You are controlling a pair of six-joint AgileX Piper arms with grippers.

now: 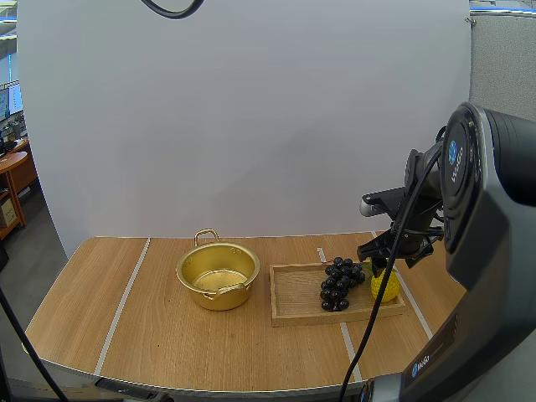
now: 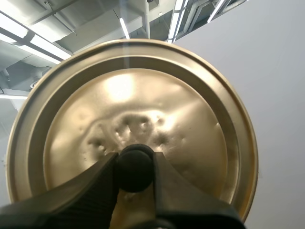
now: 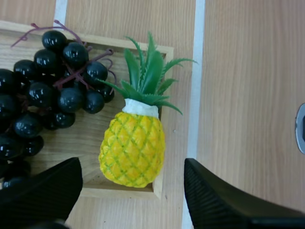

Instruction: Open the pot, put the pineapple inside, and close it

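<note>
High view: The pot (image 1: 218, 275) stands open and upright on the table (image 1: 167, 335), left of the wooden tray (image 1: 295, 295) and just beside it. One handle shows at its far rim; the near one is hard to make out against the inside wall. On the tray's right half lies the bunch of grapes (image 1: 339, 283), and at the right end the pineapple (image 1: 385, 286), partly covered by the right gripper (image 1: 392, 255) hanging just above it. From here the finger spacing cannot be read. The right arm's body cuts off the table's right edge.

Left wrist view: The left gripper (image 2: 135, 164) pinches the black knob (image 2: 135, 168) of the gold lid (image 2: 133, 109) between its two fingers, tips pressed on either side. The lid is held up clear of the table and covers most of what lies beyond it.

Right wrist view: The right gripper's fingers (image 3: 45, 191) stand spread wide, ribbed faces inward, with the pineapple between and below them, untouched. The pineapple lies on its side in the tray's corner, against the rim, leaves pointing away from the gripper and close to the grapes. The grapes are cut off on one side.
</note>
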